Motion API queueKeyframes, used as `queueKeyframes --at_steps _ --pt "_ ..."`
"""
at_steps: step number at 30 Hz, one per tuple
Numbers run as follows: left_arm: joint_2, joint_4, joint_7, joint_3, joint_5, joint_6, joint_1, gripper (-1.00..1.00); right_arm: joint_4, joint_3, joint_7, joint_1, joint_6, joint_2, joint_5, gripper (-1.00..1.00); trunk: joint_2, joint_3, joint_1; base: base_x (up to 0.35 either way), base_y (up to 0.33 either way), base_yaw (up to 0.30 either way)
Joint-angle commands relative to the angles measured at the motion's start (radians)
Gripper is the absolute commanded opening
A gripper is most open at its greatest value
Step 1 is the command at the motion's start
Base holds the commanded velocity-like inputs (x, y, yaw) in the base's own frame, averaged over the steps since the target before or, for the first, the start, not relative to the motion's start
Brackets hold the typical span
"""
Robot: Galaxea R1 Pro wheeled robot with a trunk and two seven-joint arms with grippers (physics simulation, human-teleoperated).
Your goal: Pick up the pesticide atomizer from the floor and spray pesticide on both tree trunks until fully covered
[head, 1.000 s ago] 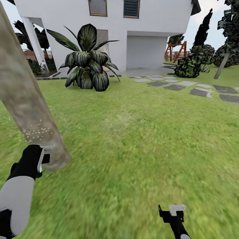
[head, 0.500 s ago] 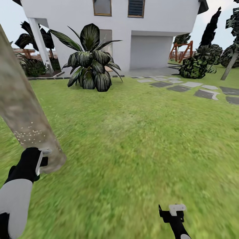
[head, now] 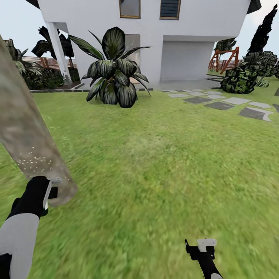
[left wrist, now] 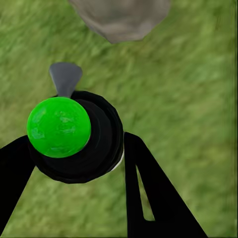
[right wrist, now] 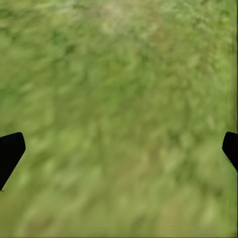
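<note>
A thick, mottled grey-tan tree trunk (head: 27, 131) leans across the left of the head view, with white pesticide specks (head: 35, 161) low on its bark. Beside the trunk's base, my left gripper (head: 48, 190) is shut on the pesticide atomizer (left wrist: 96, 148), a dark round bottle with a green spot (left wrist: 58, 127) and a grey nozzle (left wrist: 65, 78) aimed toward the trunk's foot (left wrist: 121, 17). My right gripper (head: 201, 248) hangs open over bare grass at the lower right, fingertips (right wrist: 10, 151) wide apart.
Lawn stretches ahead to a white house (head: 193, 23). A large dark broad-leaf plant (head: 114, 73) stands before it. Grey stepping stones (head: 221, 104), bushes (head: 242, 77) and a red swing frame (head: 224, 60) lie at right. A slatted fence (head: 35, 60) shows at far left.
The whole view has shifted, with house and plant sliding rightward, so the camera turned left. My left gripper still holds the atomizer by the trunk's base; the right gripper looks unchanged.
</note>
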State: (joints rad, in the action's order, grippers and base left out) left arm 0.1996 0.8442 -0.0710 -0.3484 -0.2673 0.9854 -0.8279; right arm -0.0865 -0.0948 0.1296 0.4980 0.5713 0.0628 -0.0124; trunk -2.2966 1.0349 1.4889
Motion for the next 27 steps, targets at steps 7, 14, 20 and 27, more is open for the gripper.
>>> queueKeyframes --at_steps 7,14,20,27 --pt "0.0 -0.001 -0.005 -0.001 0.003 -0.073 0.041 -1.0 0.002 -0.009 0.008 0.001 0.001 -0.004 -0.003 1.0 0.0 0.001 0.0 0.053 -0.273 0.053" --pt "0.0 0.003 -0.006 -0.028 0.005 -0.124 0.077 -1.0 0.002 -0.009 0.008 0.001 0.001 -0.003 -0.002 1.0 0.0 0.001 0.0 0.188 -0.23 0.26" --pt "-0.04 0.003 0.005 -0.098 0.008 -0.127 0.078 -1.0 0.002 -0.009 0.008 0.001 0.001 -0.003 -0.002 1.0 0.0 0.001 0.0 0.036 -0.031 0.271" --pt "-0.066 0.001 0.011 -0.098 0.008 -0.128 0.078 -1.0 0.002 -0.009 0.008 0.001 0.001 -0.003 -0.002 1.0 0.0 0.001 0.0 0.139 -0.08 0.231"
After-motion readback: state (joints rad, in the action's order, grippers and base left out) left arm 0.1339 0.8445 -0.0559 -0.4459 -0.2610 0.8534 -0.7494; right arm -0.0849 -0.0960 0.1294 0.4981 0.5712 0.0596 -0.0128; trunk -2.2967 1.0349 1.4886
